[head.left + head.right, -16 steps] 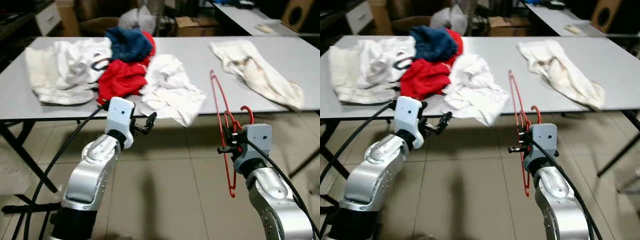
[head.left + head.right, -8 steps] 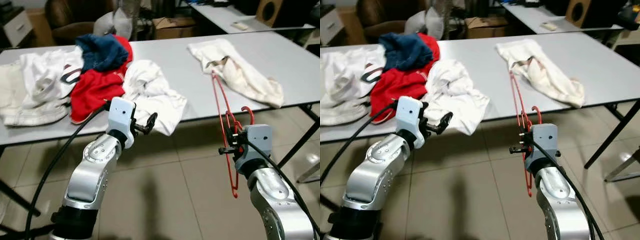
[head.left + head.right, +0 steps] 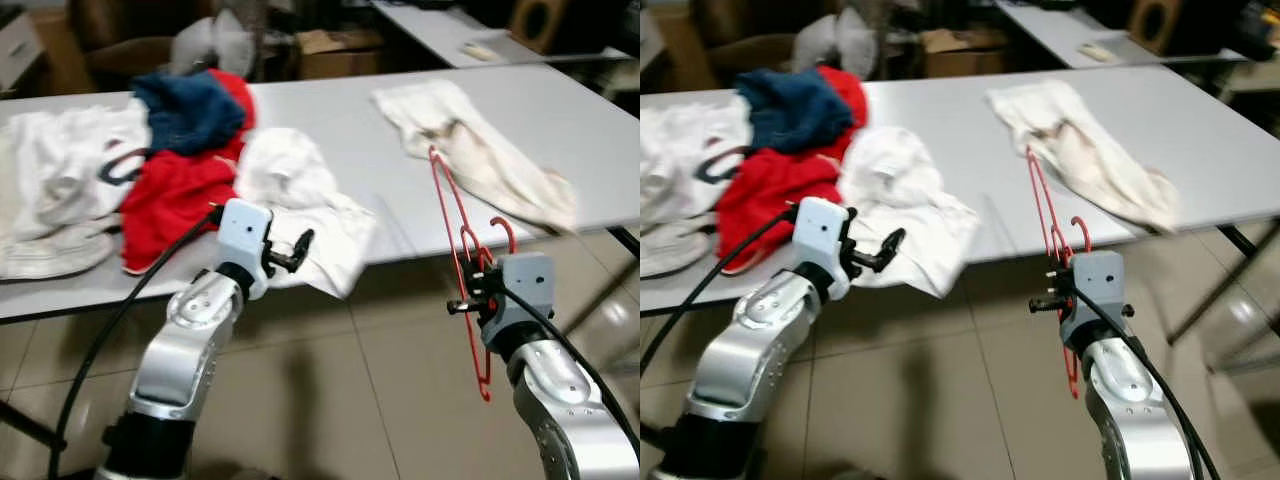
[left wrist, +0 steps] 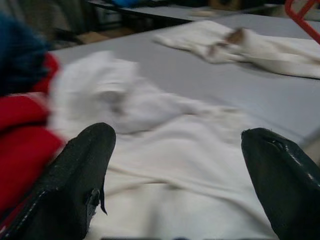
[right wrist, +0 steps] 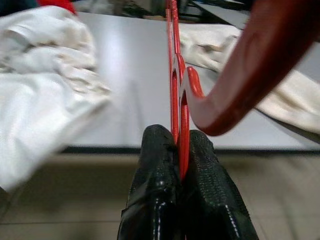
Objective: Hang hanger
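Observation:
A red wire hanger (image 3: pixel 447 195) stands upright in front of the table's near edge, its hook (image 5: pixel 260 65) curving beside the wrist. My right gripper (image 3: pixel 462 302) is shut on the hanger's neck, and its two black fingers (image 5: pixel 155 165) pinch the red wire between them. My left gripper (image 3: pixel 300 248) is open, held up on the left just short of the table edge. It faces a crumpled white garment (image 4: pixel 165 150) that droops over that edge, and nothing is between its fingers (image 4: pixel 80 180).
The grey table (image 3: pixel 330 110) carries a red garment (image 3: pixel 175 195), a blue one (image 3: pixel 190 100), a white pile (image 3: pixel 60 190) at the left and a cream cloth (image 3: pixel 480 150) at the right. Tiled floor (image 3: pixel 370 400) lies below. A second table (image 3: pixel 450 20) and a cardboard box (image 3: pixel 330 45) stand behind.
The whole picture has shifted and blurred, so the camera moved. Both arms have moved too, the right one still gripping the hanger.

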`<state>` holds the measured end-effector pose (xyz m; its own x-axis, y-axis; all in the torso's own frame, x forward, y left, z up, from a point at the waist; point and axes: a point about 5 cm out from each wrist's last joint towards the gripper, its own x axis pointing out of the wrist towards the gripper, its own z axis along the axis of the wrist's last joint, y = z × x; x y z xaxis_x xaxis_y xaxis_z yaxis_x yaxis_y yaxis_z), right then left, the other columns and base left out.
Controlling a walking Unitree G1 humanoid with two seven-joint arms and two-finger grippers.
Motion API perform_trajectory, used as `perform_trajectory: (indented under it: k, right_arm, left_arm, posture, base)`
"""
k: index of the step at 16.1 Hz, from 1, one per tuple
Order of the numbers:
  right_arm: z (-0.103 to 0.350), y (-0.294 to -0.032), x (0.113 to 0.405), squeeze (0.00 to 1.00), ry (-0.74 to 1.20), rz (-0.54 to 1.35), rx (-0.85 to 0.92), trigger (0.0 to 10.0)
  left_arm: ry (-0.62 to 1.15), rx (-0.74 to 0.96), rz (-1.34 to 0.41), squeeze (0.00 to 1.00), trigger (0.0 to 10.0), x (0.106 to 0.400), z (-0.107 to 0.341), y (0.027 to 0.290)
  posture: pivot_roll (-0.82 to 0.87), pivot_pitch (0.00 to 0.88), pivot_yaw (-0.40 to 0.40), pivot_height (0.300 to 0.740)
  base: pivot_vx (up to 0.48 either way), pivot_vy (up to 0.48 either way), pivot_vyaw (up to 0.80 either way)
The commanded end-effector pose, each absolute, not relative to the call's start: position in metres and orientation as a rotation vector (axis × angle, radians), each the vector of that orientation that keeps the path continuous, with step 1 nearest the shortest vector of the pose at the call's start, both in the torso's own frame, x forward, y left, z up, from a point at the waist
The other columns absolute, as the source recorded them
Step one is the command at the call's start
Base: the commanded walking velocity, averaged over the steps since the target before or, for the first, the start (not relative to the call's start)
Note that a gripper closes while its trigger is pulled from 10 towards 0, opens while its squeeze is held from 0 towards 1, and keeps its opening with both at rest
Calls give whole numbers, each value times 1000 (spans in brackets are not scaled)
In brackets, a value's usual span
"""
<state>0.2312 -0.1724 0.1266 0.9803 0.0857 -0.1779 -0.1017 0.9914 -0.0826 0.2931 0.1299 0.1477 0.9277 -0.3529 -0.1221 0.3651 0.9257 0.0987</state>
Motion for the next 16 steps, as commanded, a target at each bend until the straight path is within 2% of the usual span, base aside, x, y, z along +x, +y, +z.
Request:
perform_trajectory:
  k: [1,5,8,9,11,12,14,16]
  right_arm:
    - [132,-169,231,0,147,122,-96,10000]
    - [131,-174,231,0,148,108,-94,10000]
    - [127,-174,227,0,166,112,-73,10000]
    - [128,-174,226,0,157,117,-91,10000]
    - [128,-176,225,0,155,109,-95,10000]
    - [129,-179,225,0,152,103,-101,10000]
    - [129,-181,226,0,149,96,-105,10000]
    - [130,-182,226,0,148,94,-110,10000]
  left_arm:
    - [104,131,-346,773,10000,296,147,137]
    - [101,150,-367,773,10000,298,147,137]
    - [115,180,-397,761,10000,299,143,137]
    - [116,209,-429,745,10000,299,142,137]
    - [129,312,-500,506,10000,304,138,137]
    - [154,425,-555,141,10000,311,133,140]
    - [192,544,-585,0,10000,319,127,146]
    - [220,640,-612,0,10000,329,124,154]
  posture:
    - [-57,21,-15,740]
    - [-60,11,1,740]
    - [-65,0,15,740]
    - [-68,0,18,740]
    - [-73,0,26,740]
    - [-76,0,28,740]
    - [-81,0,29,740]
    - [-85,0,25,740]
  base:
    - [326,0,0]
    - [330,0,0]
    - [315,0,-700]
    - [255,0,0]
    - [0,0,0]
    - [0,0,0]
    - [0,0,0]
    - [0,0,0]
